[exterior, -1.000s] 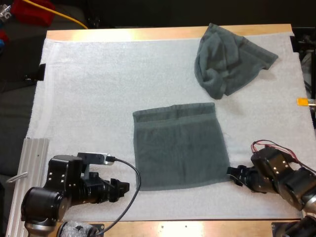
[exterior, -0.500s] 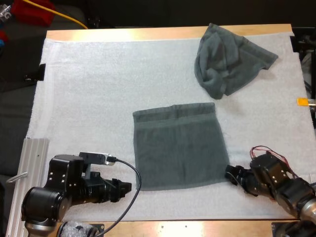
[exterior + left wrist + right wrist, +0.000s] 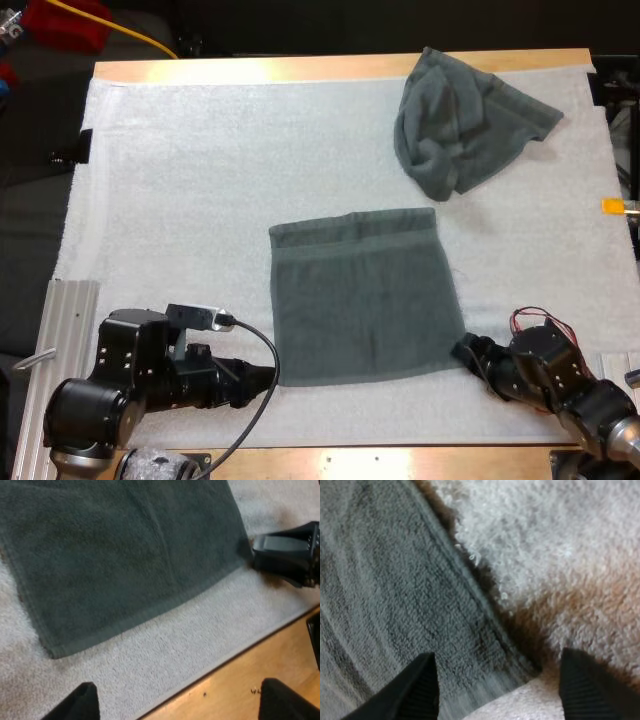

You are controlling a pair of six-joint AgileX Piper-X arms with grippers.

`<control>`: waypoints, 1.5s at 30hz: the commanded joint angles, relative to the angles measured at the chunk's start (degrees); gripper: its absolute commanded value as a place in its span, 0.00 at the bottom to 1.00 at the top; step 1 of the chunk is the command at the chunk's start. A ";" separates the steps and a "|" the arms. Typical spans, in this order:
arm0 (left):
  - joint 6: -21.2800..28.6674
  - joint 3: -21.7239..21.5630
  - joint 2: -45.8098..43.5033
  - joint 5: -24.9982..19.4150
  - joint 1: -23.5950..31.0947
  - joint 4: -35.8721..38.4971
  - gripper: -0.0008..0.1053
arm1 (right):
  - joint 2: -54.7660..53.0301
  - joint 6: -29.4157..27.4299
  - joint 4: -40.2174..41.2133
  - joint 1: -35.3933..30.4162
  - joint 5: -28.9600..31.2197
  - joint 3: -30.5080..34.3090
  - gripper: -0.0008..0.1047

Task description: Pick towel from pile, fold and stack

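A dark grey-green flat towel (image 3: 365, 295) lies spread open near the middle of the white mat (image 3: 200, 200), its hemmed band along the far edge and its near edge towards the arms; a second, crumpled towel (image 3: 465, 120) sits bunched at the far right of the mat, well apart from the flat one. The mat covers most of the wooden table (image 3: 300, 68); a ribbed metal rail (image 3: 62, 340) lies along the table's near left side.

The left gripper (image 3: 262, 378) is well above the mat just beside the flat towel's near left corner; in the left wrist view its two black fingers (image 3: 75, 702) stand spread wide, with bare mat and the table's wooden edge between them, clear of the towel, whose near edge and corner lie just ahead.

The right gripper (image 3: 462, 350) is at the flat towel's near right corner; the left wrist view shows it against that same corner; in the right wrist view its fingers (image 3: 420, 687) are spread apart, and the towel's hemmed corner lies between them on the mat; the fingers seem not to press on the cloth, though whether a tip touches it is hard to tell this close.
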 commanded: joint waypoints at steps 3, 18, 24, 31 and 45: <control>-0.40 -0.12 -0.31 0.48 -1.01 -0.28 0.60 | -0.35 1.25 -1.95 0.05 -0.85 0.98 0.52; -0.40 -0.12 -0.31 0.48 -1.01 -0.17 0.60 | 4.10 1.50 -7.02 0.05 -4.33 1.88 0.52; -0.40 -0.12 -0.31 0.48 -1.01 -0.17 0.60 | 6.25 1.50 -7.18 0.05 -3.58 1.88 0.38; -0.35 0.77 -0.31 -0.60 -1.01 -1.74 0.60 | 6.25 1.50 -8.06 0.05 -2.27 1.88 0.15; -4.39 8.42 7.85 -2.63 -1.01 -12.59 0.60 | 6.25 1.50 -8.06 0.05 -2.35 1.88 0.01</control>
